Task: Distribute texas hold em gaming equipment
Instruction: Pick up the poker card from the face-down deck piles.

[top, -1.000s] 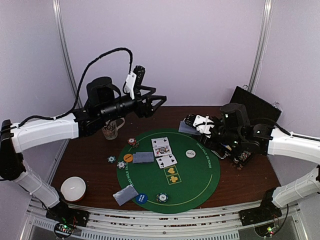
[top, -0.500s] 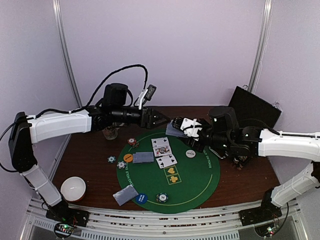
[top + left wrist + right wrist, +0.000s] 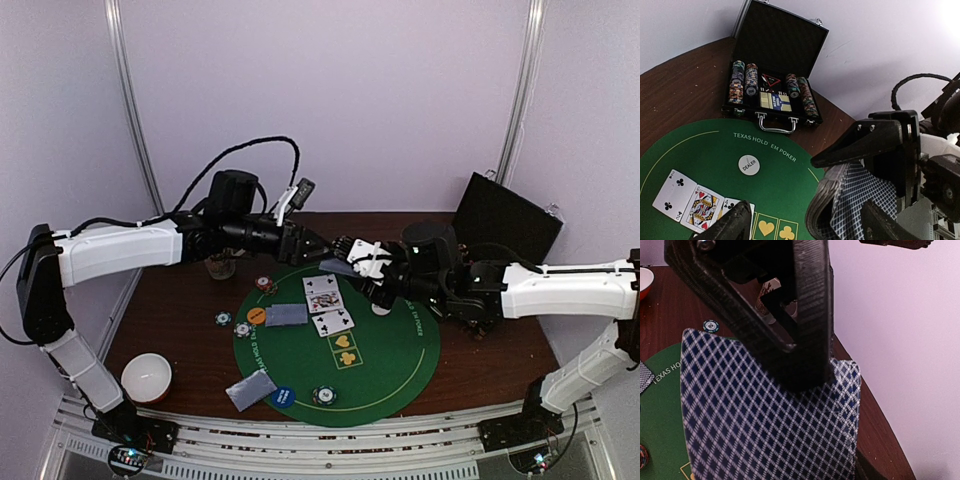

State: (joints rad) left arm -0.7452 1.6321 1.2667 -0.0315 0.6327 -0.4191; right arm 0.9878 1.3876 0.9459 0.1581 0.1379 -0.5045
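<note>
Closing gap: right gripper (image 3: 350,255), clamped on card deck (image 3: 336,264), moved toward 9 o'clock | left gripper (image 3: 320,246) jaws apart at the deck | 12 o'clock of mat (image 3: 400,370)

A dark brown wooden table (image 3: 180,300) carries a round green felt mat (image 3: 390,370) that reaches its near edge. An open black hard-shell case (image 3: 780,37) sits at the far right corner, a patterned mug (image 3: 222,266) near the far left corner, and a round white bowl (image 3: 147,378) at the near left corner. One small teal-striped poker chip (image 3: 222,319) lies on bare wood just left of the mat.
</note>
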